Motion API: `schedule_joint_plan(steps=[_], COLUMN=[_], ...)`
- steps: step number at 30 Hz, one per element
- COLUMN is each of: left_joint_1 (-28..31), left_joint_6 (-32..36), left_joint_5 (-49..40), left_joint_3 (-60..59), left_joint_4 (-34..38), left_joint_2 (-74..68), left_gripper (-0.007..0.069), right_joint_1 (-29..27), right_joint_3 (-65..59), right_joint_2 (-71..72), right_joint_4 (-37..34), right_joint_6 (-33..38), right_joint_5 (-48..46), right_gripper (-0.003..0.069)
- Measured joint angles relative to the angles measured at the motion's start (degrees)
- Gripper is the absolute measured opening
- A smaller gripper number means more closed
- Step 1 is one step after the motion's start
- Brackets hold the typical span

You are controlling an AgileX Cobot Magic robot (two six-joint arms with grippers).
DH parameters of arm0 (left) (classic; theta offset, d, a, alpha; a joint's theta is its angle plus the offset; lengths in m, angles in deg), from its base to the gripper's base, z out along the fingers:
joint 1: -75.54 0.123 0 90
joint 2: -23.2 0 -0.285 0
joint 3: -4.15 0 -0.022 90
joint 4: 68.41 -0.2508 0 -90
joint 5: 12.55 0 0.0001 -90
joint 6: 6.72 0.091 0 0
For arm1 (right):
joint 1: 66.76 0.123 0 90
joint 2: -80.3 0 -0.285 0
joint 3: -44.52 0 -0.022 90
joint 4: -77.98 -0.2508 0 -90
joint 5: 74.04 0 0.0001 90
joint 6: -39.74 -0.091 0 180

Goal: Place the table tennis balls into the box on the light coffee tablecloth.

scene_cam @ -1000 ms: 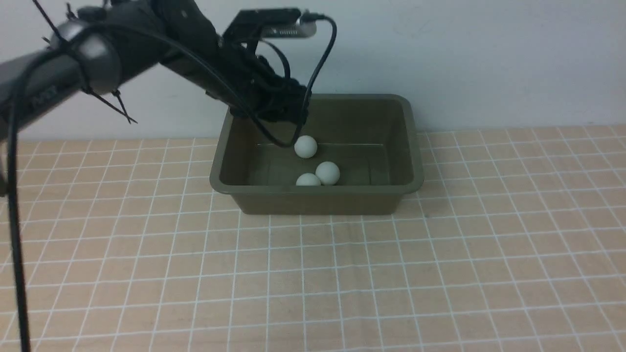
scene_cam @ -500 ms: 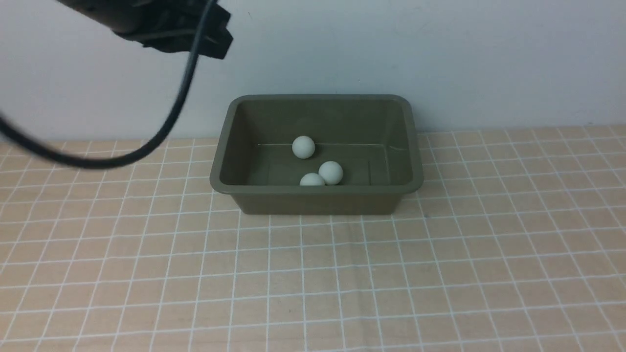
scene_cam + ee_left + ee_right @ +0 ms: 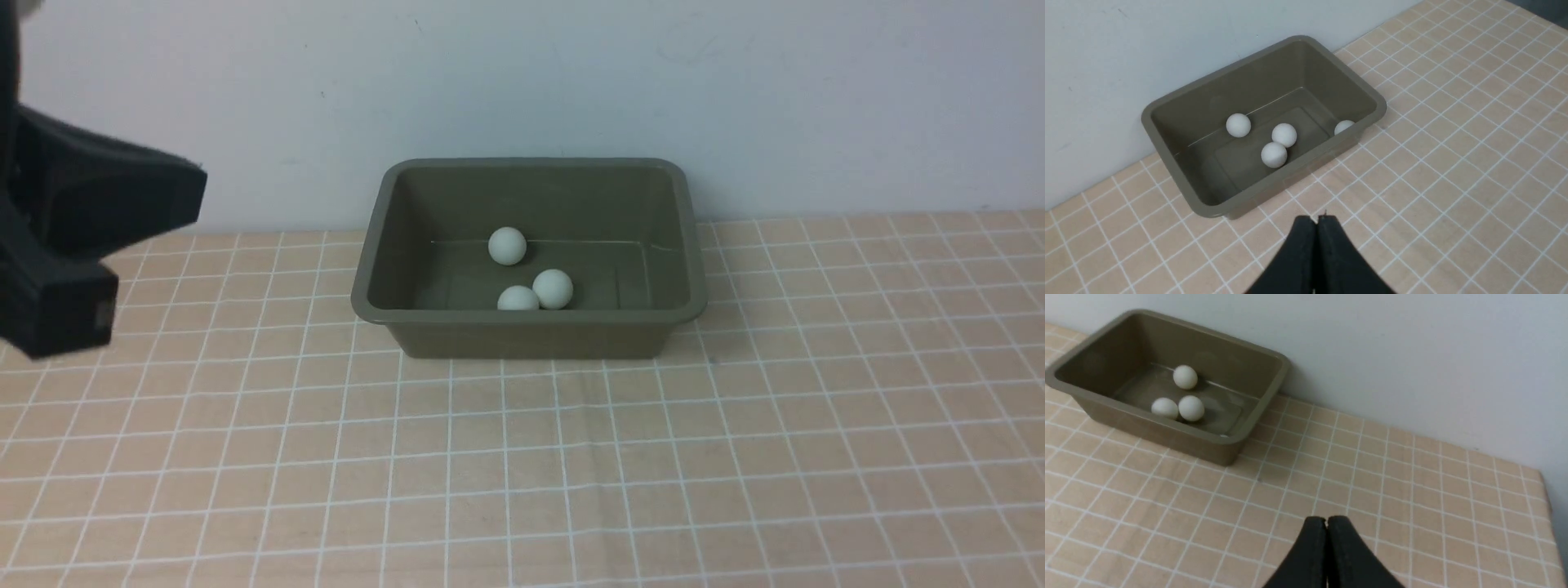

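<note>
The olive-green box (image 3: 367,269) stands on the light coffee tablecloth (image 3: 571,457) by the back wall. Three table tennis balls lie inside it in the front view: one (image 3: 507,245) toward the back, two (image 3: 553,287) (image 3: 517,299) touching near the front wall. The left wrist view shows the box (image 3: 1167,151) with a fourth ball (image 3: 1344,127) in a corner, partly hidden by the rim. My left gripper (image 3: 1317,219) is shut and empty, above the cloth, apart from the box. My right gripper (image 3: 1326,519) is shut and empty, over the cloth away from the box (image 3: 1180,435).
Part of my left arm (image 3: 73,245) fills the far left of the front view. A pale wall (image 3: 735,98) runs right behind the box. The cloth's edge (image 3: 1545,498) shows in the right wrist view.
My left arm has pulled up and away from the box, to the far left. The balls in the box have barely shifted.
</note>
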Motion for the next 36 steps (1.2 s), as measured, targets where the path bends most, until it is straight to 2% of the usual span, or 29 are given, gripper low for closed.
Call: schedule_joint_plan(steps=[8,15,21,36], left_joint_1=[0.00,0.00,0.00,0.00], left_joint_6=[5.68,6.01,6.01,6.06], left_joint_5=[18.14,26.67,28.89,28.89], left_joint_3=[-22.58,-34.01,-36.96,-37.02], left_joint_4=[3.19,8.89,12.97,13.35], left_joint_2=[13.59,21.39,25.82,26.63], left_gripper=[-0.0069,-0.0069,-0.0069,-0.0069], right_joint_1=[0.00,0.00,0.00,0.00], right_joint_3=[-16.74,-20.39,-20.39,-20.45], right_joint_2=[8.46,12.45,12.45,12.45], right_joint_4=[-4.67,-5.87,-5.18,-5.18], right_joint_6=[2.53,2.73,2.77,2.77], right_joint_5=[17.24,24.92,24.20,15.48], right_gripper=[-0.0017,-0.0017,-0.0018,-0.0018])
